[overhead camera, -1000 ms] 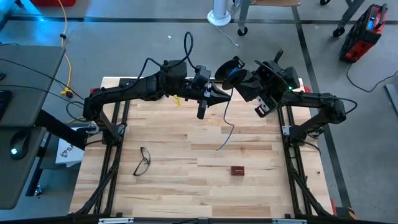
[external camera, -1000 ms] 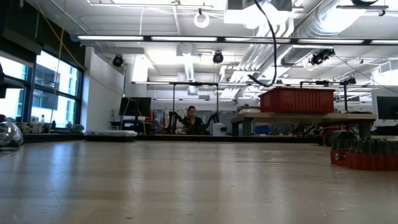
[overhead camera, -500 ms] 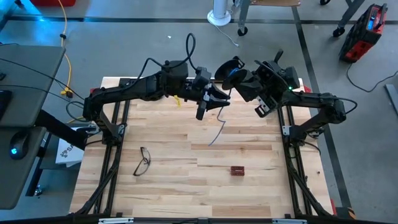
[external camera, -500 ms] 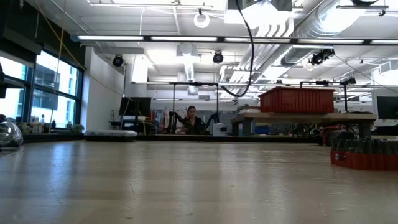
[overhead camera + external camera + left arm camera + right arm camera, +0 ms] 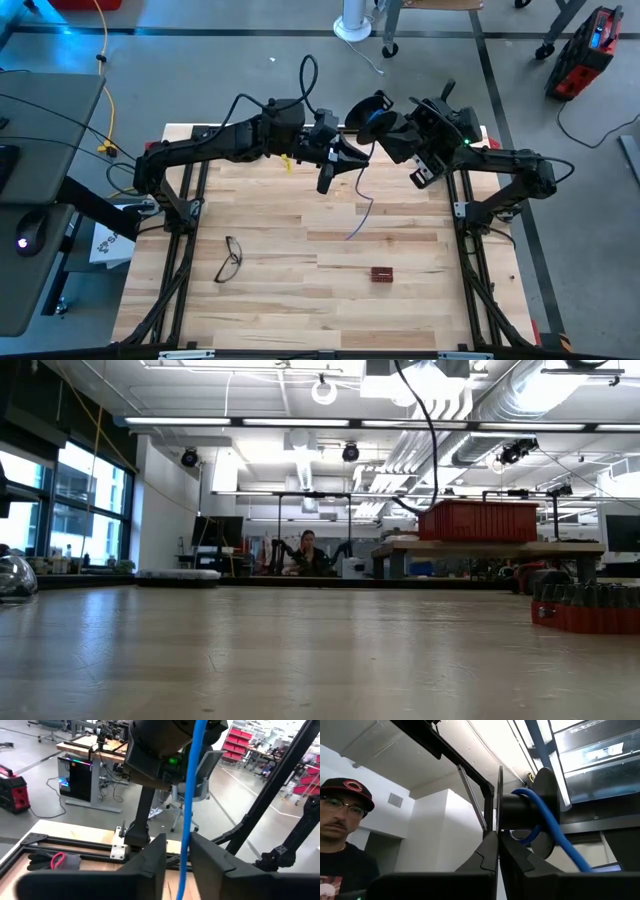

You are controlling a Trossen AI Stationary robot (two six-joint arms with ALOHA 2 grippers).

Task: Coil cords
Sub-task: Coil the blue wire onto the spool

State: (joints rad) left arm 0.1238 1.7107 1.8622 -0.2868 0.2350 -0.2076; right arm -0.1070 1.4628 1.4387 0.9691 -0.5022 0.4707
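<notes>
Both arms meet at the upper middle of the high view, raised above the far edge of the wooden desk (image 5: 300,300). The right gripper (image 5: 385,128) holds a dark round spool (image 5: 540,812) by its flange, its fingers (image 5: 492,852) pressed fully together on the thin disc. The blue cord (image 5: 555,837) is wound around the spool's hub and runs off it toward the left arm.

The left gripper (image 5: 352,157) sits just beside the spool, to its left in the high view. In the left wrist view the cord (image 5: 188,810) runs straight down through the narrow gap between the left fingers (image 5: 150,860), which stand slightly apart on either side of it; whether they pinch it cannot be told. Below the left gripper the loose tail (image 5: 360,215) hangs in the air over the middle of the desk.

A pair of eyeglasses (image 5: 230,258) lies at the lower left of the desk, and a small red block (image 5: 382,273) lies lower centre, both well apart from the cord.
</notes>
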